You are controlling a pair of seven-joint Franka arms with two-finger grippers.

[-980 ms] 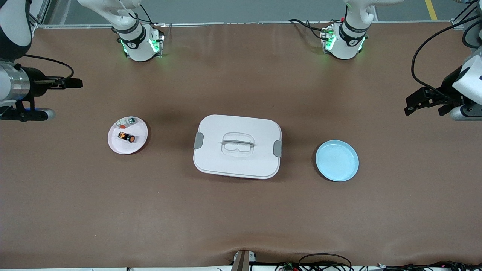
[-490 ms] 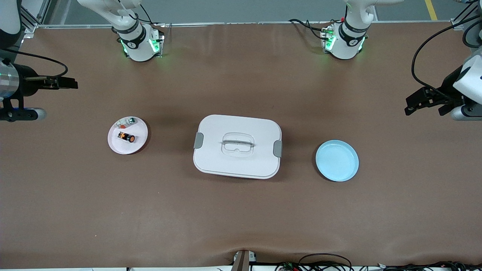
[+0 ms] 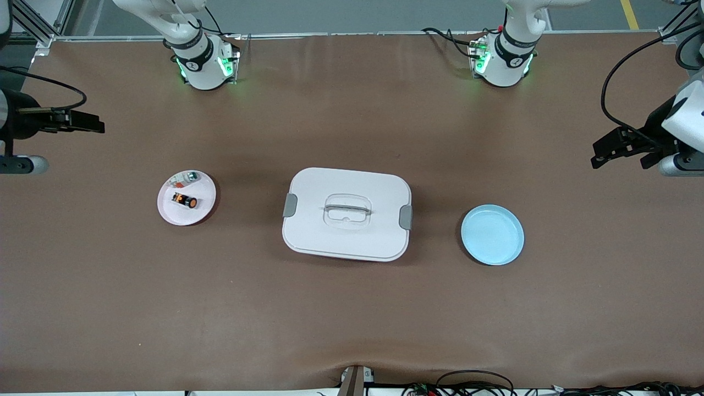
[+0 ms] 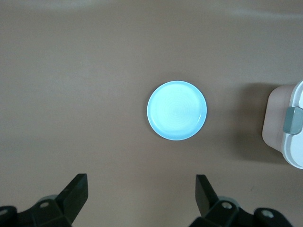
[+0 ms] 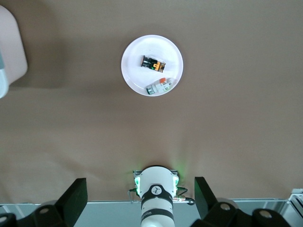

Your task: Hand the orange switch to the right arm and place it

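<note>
We see the orange switch [image 3: 185,200] lying on its side in the white dish [image 3: 202,213], black body, orange cap, ungripped.

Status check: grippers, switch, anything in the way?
Left gripper and right gripper open, empty, each at its own table end. Switch on white plate beside white block. Lidded box mid-table.

Both arms raised above the brown table [image 3: 352,319], one at each end. Left gripper [image 3: 605,151] at the left arm's end of the table, fingers [image 4: 75,194] spread wide and empty, pointing down at the table. Right gripper [image 3: 88,122] at the right arm's end, fingers [image 5: 78,196] likewise spread and empty. White arm bases [image 3: 201,66] stand along the table edge farthest from the front camera.
</note>
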